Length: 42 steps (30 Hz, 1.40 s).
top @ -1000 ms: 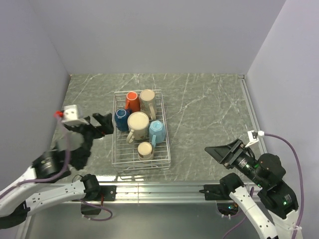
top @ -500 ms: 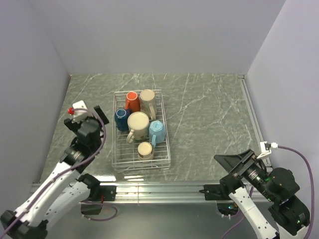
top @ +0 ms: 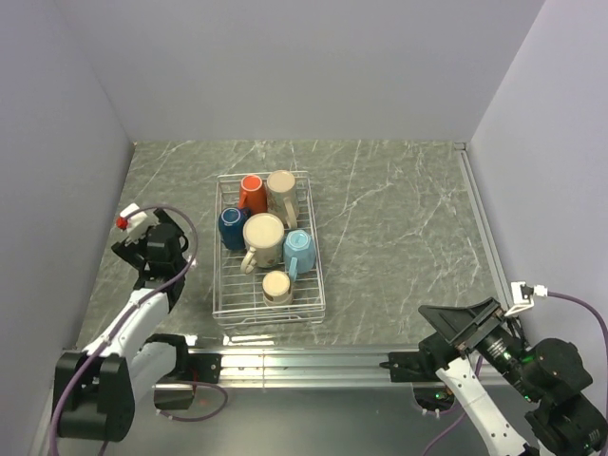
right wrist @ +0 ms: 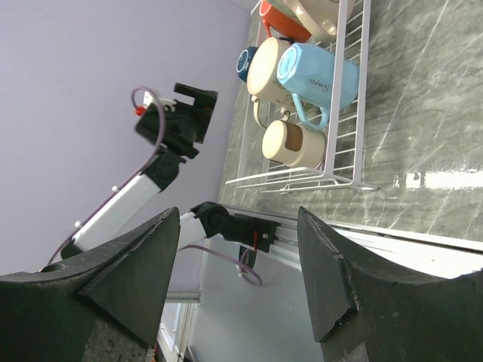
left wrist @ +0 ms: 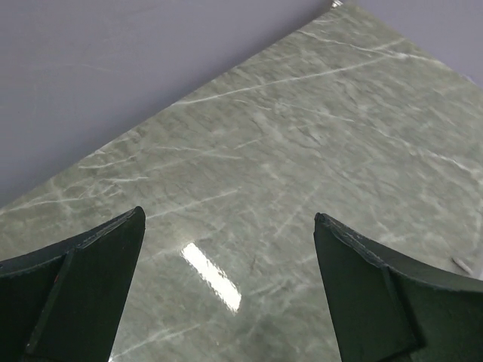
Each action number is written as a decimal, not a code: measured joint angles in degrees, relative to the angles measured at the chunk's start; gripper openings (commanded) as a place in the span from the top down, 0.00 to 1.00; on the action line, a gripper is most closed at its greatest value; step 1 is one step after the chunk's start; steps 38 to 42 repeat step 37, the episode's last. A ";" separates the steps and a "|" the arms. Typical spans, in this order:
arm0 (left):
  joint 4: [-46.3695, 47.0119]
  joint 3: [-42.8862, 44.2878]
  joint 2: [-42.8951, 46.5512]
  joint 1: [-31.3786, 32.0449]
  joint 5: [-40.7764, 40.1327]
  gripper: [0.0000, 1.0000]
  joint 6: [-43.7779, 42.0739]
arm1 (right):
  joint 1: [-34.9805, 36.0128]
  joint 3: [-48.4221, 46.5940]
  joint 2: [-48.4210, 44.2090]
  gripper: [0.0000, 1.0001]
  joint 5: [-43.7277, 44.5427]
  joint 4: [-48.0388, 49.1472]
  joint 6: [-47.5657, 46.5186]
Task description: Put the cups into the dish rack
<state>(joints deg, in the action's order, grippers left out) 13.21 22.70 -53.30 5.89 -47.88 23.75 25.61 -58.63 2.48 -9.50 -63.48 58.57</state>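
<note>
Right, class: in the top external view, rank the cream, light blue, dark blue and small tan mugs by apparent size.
1. cream mug
2. light blue mug and dark blue mug: too alike to rank
3. small tan mug

Mugs point(top: 263, 233) fill the dish rack point(top: 223, 302); surrounding table point(top: 399, 218) lies open

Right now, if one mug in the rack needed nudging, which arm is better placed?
Left, probably: the left gripper hangs open beside the left side of the dish rack; the right gripper sits at the near right corner, farther away.
</note>
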 measured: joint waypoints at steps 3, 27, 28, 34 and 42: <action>9.29 -3.37 -3.67 -1.64 0.96 0.01 -0.66 | 0.00 -1.38 -0.37 0.30 0.11 -1.75 -0.15; 53.44 -9.38 -30.23 -2.12 24.17 0.01 -11.04 | 0.00 -4.79 9.64 0.29 0.00 0.44 -2.38; 53.77 -9.38 -30.23 -2.12 24.24 0.01 -11.04 | 0.00 -4.55 10.38 0.29 -0.26 1.38 -2.64; 54.73 -9.38 -30.23 -2.12 24.57 0.01 -11.04 | 0.00 -2.73 14.67 0.31 -2.14 7.67 -4.00; 54.82 -9.38 -30.23 -2.12 24.59 0.01 -11.04 | 0.00 -1.51 16.17 0.30 -3.15 11.63 -4.46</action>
